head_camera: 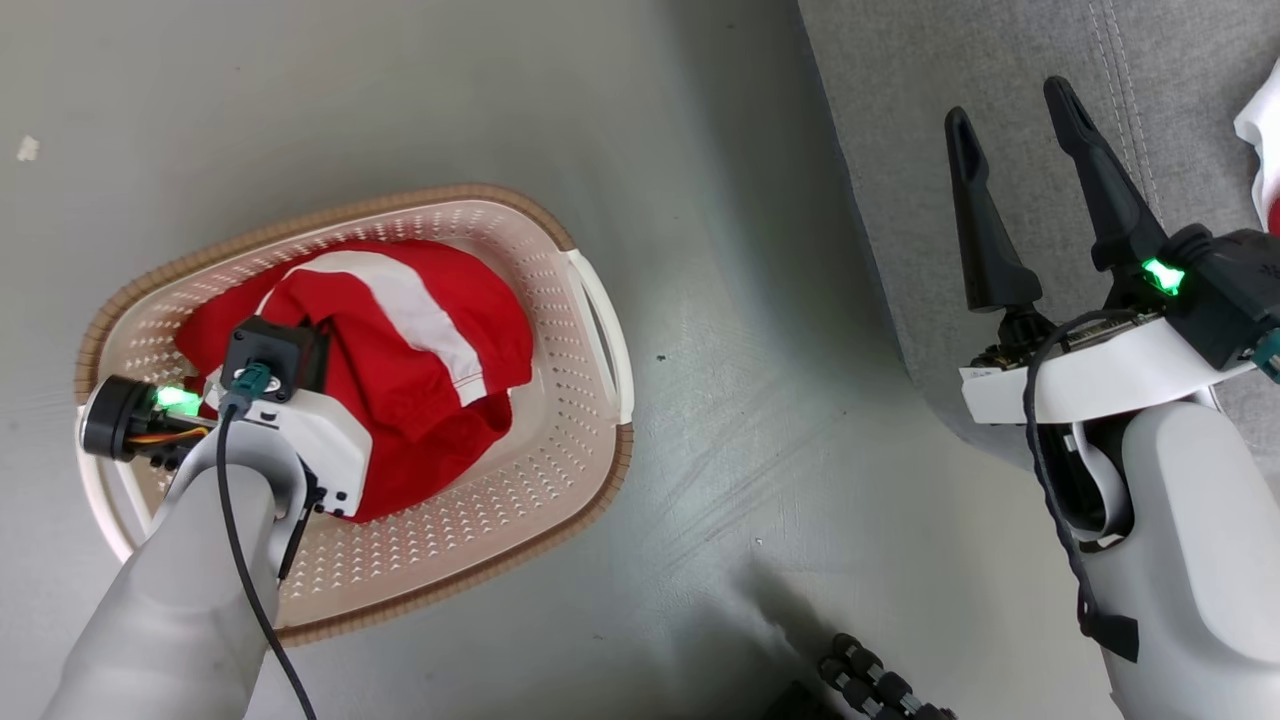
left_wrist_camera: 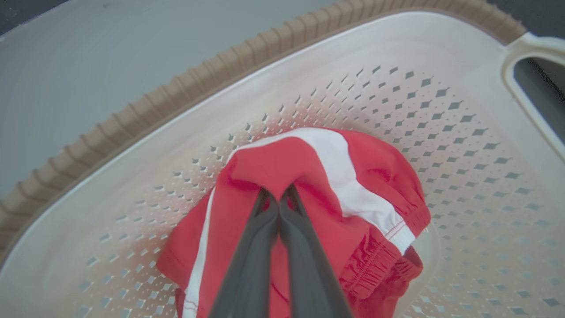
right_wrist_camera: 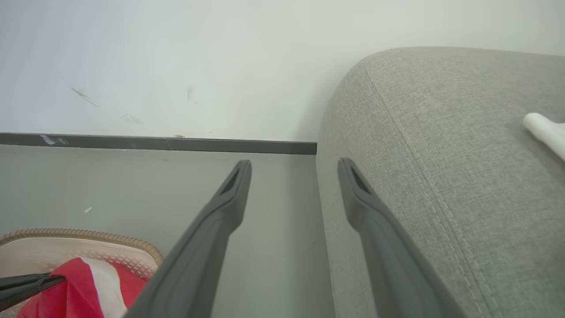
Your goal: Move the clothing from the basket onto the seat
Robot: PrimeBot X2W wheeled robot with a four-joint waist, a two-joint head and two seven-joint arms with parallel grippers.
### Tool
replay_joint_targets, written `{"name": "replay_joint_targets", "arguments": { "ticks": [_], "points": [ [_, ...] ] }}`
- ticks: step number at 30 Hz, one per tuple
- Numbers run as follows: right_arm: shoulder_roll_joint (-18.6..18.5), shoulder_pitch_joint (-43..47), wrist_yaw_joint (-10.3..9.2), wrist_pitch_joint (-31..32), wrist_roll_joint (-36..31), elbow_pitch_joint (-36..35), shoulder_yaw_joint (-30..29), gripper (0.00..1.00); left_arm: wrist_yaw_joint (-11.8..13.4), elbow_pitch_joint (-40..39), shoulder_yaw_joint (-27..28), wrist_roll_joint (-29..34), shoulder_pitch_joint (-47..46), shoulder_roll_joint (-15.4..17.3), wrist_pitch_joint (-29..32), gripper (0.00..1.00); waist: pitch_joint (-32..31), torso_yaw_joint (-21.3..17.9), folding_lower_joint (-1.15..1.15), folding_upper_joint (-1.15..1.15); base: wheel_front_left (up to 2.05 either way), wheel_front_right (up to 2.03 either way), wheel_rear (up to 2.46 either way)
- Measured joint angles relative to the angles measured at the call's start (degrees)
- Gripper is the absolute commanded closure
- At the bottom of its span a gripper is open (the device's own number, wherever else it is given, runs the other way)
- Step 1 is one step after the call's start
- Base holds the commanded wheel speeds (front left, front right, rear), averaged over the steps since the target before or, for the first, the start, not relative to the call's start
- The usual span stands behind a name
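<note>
Two long dark fingers of our left gripper [left_wrist_camera: 278, 197] are pressed together, pinching a raised fold of the soft red clothing with a white stripe [left_wrist_camera: 335, 176]. The clothing sits bunched up in the middle of the cream-white plastic basket with little holes and a brown rim [head_camera: 575, 470]. This red heap is what the basket holds. We cannot tell if it is one piece or more.

We think the clothing is light and floppy. It will likely hang down and stretch out when lifted, and smooth cloth like this may slip. A thick fold, like the one we pinch, looks like a good place to hold. We should lift high so the hanging part clears the basket's rim.

Our right gripper [head_camera: 1008, 105] is well away from the basket, its fingers spread wide and holding nothing, over the edge of the big grey fabric seat [head_camera: 900, 130]. Farther from the basket, a white bit of cloth [head_camera: 1262, 115] lies on the seat.
</note>
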Motion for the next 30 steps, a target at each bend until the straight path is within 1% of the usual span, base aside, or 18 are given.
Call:
{"name": "replay_joint_targets", "arguments": {
  "ticks": [2, 4, 9, 18, 22, 25, 30],
  "points": [
    [-0.02, -0.58, 0.0, -0.2, -0.35, 0.37, 0.18, 0.0, -0.31, -1.08, -0.4, 0.67, 0.0, -0.01, -0.31, 1.0, -0.53, 0.51, 0.0, 0.0, 0.0, 0.0, 0.0],
    [-0.02, -0.88, 0.0, -0.26, -0.49, 0.68, 0.37, 0.0, -1.4, -2.32, -0.79, 0.9, 0.01, -0.04, -0.55, 1.0, -1.13, 1.02, 0.0, 0.0, 0.0, 0.0, 0.0],
    [-0.07, -1.77, 0.0, -0.26, -1.91, 1.25, 0.53, 0.0, -1.77, -5.75, -0.8, 0.87, 0.12, -0.1, -1.19, 1.0, -2.9, 2.32, 0.0, 0.0, 0.0, 0.0, 0.0],
    [-0.46, -1.77, 0.0, -0.26, -3.37, 3.65, 0.75, 0.0, -2.04, -14.0, 3.32, -2.74, 2.93, -0.33, -1.69, 1.0, -6.92, 4.89, 0.0, 0.0, 0.0, 0.0, 0.0],
    [-1.32, -1.77, 0.0, -0.26, -3.58, 4.38, 1.05, 0.0, -2.02, -20.41, 5.3, -3.1, 4.21, 0.11, -1.71, 1.0, -9.04, 6.13, 0.0, 0.0, 0.0, 0.0, 0.0],
    [-1.74, -1.77, 0.0, -0.26, -3.85, 4.69, 1.41, 0.0, -2.27, -25.02, 6.82, -4.63, 5.17, 0.04, -1.74, 1.0, -10.73, 7.07, 0.0, 0.0, 0.0, 0.0, 0.0],
    [-2.25, -1.77, 0.0, -0.26, -3.86, 5.59, 1.99, 0.0, -2.29, -30.85, 8.17, -5.09, 8.04, 0.54, -1.72, 1.0, -13.81, 8.63, 0.0, 0.0, 0.0, 0.0, 0.0]
  ]
}}
